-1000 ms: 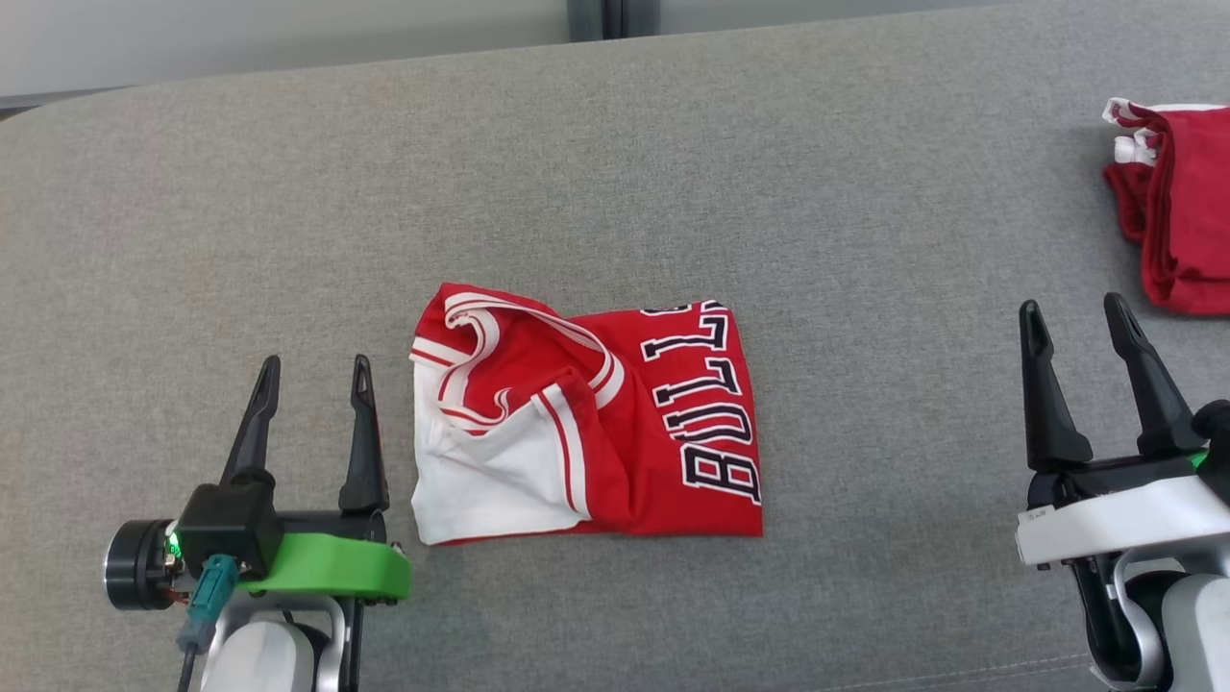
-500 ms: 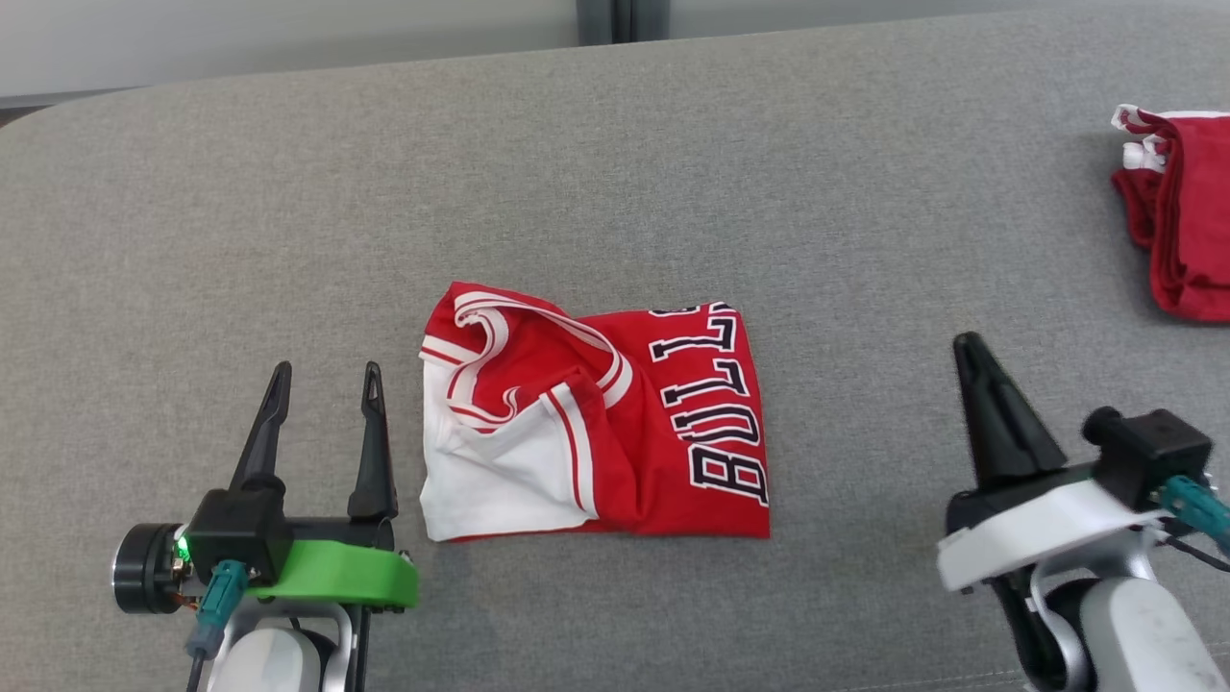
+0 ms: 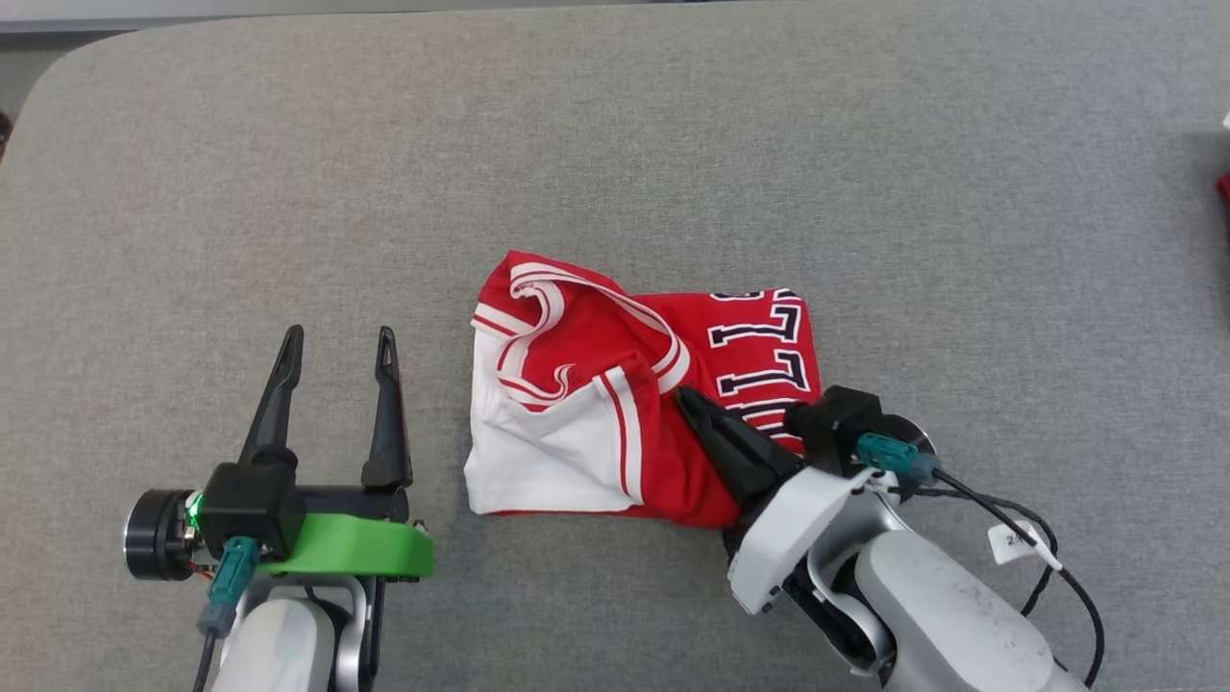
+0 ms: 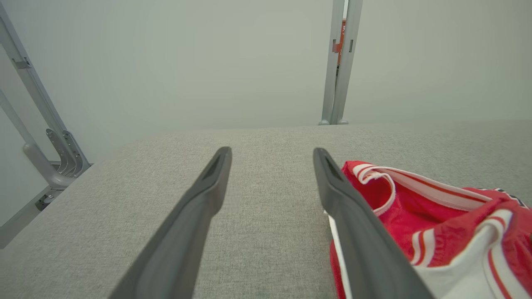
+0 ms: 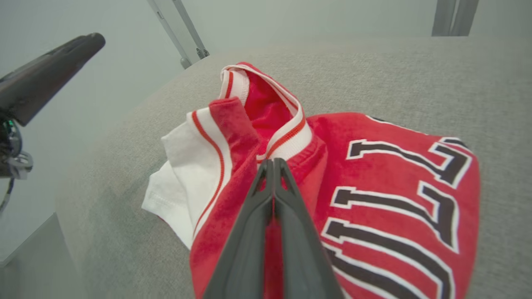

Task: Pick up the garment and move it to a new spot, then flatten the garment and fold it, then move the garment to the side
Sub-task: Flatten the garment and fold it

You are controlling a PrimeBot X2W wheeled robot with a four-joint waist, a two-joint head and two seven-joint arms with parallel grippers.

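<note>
Head view, surroundings: a grey fabric surface spreads across the frame. A sliver of red sits at its far right edge, well apart from everything else.
Head view, garment: the red-and-white garment lies crumpled in the middle of the surface, white panel toward my left and black lettering toward my right.
Head view, left gripper: my left gripper hangs just beside the garment's white edge. Its fingers are spread wide with nothing between them.
Head view, right gripper: my right gripper reaches in from the lower right over the red cloth. My own wrist and cable cover the lower letters.
Left wrist view, surroundings: metal posts stand beyond the far edge of the surface, and a grey bracket frame stands off its left corner.
Left wrist view, hand: both fingers are parted over bare fabric. The striped collar sits just past the right one, apart from it.
Right wrist view, hand: my fingers are pressed together, with the tips lying on the red cloth below the collar. Whether a fold is pinched between them I cannot tell.
Right wrist view, added detail: the lettering reads clearly beside my fingers, and my left gripper shows at the upper left.
</note>
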